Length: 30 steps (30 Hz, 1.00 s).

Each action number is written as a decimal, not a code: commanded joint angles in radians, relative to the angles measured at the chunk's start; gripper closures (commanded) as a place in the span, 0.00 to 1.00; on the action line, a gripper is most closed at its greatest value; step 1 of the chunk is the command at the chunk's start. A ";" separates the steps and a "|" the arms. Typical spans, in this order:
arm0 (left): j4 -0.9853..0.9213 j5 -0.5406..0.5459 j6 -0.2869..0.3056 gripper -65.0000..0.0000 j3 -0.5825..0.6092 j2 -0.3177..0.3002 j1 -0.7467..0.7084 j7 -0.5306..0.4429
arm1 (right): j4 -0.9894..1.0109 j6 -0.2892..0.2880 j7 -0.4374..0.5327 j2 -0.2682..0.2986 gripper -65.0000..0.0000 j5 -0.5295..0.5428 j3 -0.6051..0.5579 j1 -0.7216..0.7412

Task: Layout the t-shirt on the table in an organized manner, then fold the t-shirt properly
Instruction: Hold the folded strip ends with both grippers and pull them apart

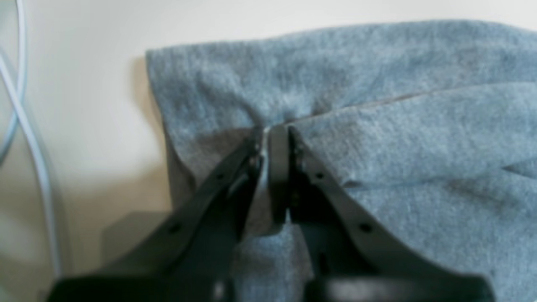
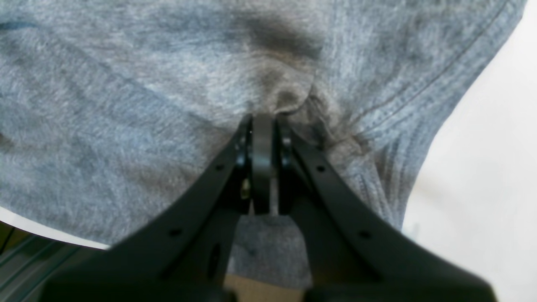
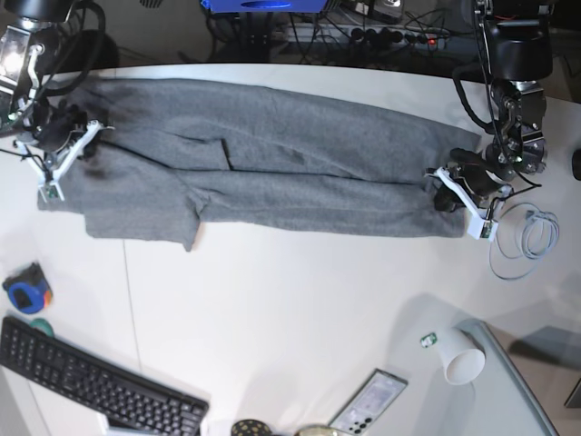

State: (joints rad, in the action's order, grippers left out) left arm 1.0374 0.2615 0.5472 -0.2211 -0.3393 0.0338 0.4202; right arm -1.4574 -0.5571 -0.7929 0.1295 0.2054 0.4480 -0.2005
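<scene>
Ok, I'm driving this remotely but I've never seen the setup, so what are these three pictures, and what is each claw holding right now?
The wide picture looks down from above on a white table with two robot arms. The other two come from cameras mounted on the wrists, looking along each claw.

A grey t-shirt lies stretched across the table, folded lengthwise. The left claw, on the right side of the overhead view, is closed on the cloth at that end; its wrist camera shows the claw pinching a fold near a corner of the shirt. The right claw, on the overhead view's left, is closed on the other end; its wrist camera shows bunched fabric at the claw.

Also on the table: a black keyboard, a paper cup, a phone, and a coiled cable.
</scene>
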 commanded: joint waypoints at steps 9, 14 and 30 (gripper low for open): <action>0.017 0.006 0.000 1.00 -0.002 -0.033 0.015 -0.017 | 0.010 0.006 0.010 0.014 0.76 0.007 0.008 0.005; 0.019 0.006 0.000 1.00 -0.010 -0.051 0.015 -0.014 | -0.039 0.006 0.010 0.012 0.55 0.007 0.010 -0.004; 0.228 0.008 0.000 0.35 -0.209 0.013 0.013 0.105 | -0.027 0.006 0.042 0.011 0.57 0.006 0.107 0.129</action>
State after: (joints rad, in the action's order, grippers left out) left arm 1.2469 0.2558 0.5381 -0.4332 -0.3244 0.0330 0.5411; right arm -1.4624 -0.5518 -0.7570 0.1307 0.2031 0.5526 -0.0746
